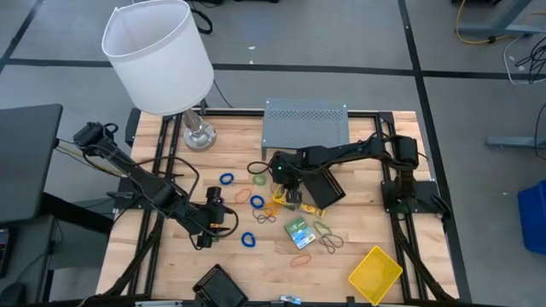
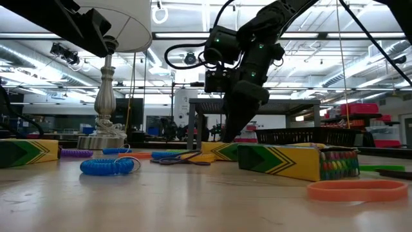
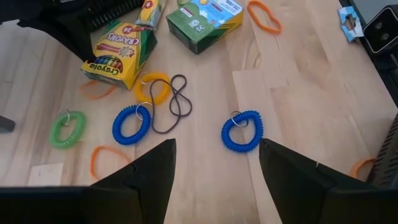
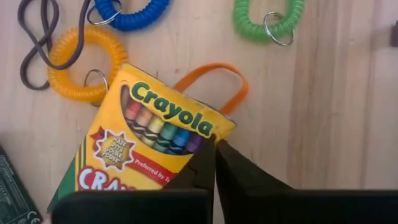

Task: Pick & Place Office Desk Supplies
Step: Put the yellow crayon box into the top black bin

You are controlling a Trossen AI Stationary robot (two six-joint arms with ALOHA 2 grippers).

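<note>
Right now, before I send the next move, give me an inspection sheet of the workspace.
Surface: wooden table top, bare boards between the items.
Job's things: Crayola box and a second crayon box; blue coil loop, green coil loop, orange coil loop, flat orange band; yellow tray; black mesh tray at the near edge.
Clutter: grey perforated shelf; white-shaded lamp.
Grippers: right gripper shut beside the Crayola box's corner, gripping nothing; left gripper open above the loops, empty.
Cables: dark cable looping by the right arm.
Surroundings: grey floor, blue bin; no people seen.
</note>
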